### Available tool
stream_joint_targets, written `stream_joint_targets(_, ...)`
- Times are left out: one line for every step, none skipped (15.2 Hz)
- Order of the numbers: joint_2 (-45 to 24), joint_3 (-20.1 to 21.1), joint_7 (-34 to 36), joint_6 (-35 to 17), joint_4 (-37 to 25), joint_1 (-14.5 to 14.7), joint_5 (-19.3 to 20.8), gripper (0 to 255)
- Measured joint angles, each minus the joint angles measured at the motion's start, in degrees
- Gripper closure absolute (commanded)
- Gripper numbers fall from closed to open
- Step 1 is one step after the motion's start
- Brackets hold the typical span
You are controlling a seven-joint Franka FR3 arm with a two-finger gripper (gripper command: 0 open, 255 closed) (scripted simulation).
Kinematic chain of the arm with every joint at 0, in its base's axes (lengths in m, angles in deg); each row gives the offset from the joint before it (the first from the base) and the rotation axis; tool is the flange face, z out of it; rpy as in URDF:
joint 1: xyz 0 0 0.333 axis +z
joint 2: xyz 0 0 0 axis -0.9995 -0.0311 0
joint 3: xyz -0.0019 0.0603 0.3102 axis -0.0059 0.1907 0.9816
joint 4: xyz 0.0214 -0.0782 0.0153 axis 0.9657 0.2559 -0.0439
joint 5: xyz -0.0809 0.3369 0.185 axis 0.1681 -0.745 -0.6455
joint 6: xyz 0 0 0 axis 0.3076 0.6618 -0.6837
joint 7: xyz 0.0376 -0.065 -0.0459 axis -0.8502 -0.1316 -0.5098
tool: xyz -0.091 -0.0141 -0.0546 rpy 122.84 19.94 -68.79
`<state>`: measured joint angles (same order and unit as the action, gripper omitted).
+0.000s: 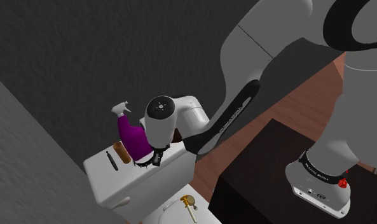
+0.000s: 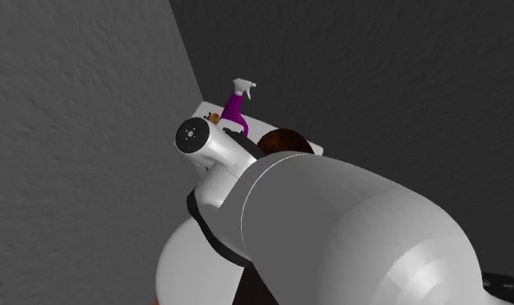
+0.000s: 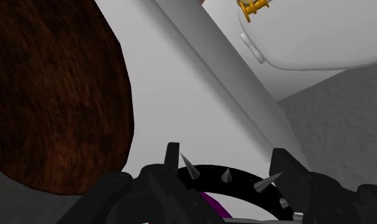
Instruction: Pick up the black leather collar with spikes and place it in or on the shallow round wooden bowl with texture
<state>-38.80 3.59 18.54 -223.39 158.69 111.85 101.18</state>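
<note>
The black collar [image 3: 226,181] with metal spikes sits between my gripper's [image 3: 230,167] two black fingers, which are wide open around it, on the white toilet tank lid [image 3: 180,108]. Beside the gripper, close by, lies the shallow round brown bowl [image 3: 53,95] with a rough texture. In the shoulder view the gripper [image 1: 154,159] hangs over the tank with the spiky collar [image 1: 144,164] lying on the lid beneath it. In the second exterior view the bowl [image 2: 285,140] peeks out behind the arm.
A purple spray bottle [image 1: 133,135] stands on the tank [image 1: 117,181] just behind the gripper, with a brown cylinder [image 1: 122,153] and a thin black item [image 1: 109,159] beside it. A gold object [image 1: 189,202] lies on the toilet lid. Grey walls close in around.
</note>
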Motion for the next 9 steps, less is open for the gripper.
stream_joint_targets(0.6, 0.3, -0.3, 0.4, 0.2, -0.2, -0.5, 255)
stream_joint_targets(1.3, 0.7, -0.9, 0.8, 0.4, -0.5, -1.0, 255)
stream_joint_targets(2.1, 1.1, -1.5, 1.2, 0.7, -0.8, -1.7, 255)
stream_joint_targets(2.8, 1.5, -2.1, 1.6, 0.9, -1.2, -2.3, 255)
stream_joint_targets(3.4, 1.9, -2.6, 2.1, 0.9, -1.4, -2.9, 255)
stream_joint_targets(4.0, 2.2, -3.1, 2.6, 1.0, -1.6, -3.5, 255)
stream_joint_targets(4.5, 2.6, -3.5, 3.1, 0.9, -1.8, -4.1, 255)
stream_joint_targets(5.2, 2.9, -4.0, 3.5, 1.1, -2.0, -4.7, 255)
stream_joint_targets(5.8, 3.2, -4.7, 4.0, 1.2, -2.4, -5.3, 255)
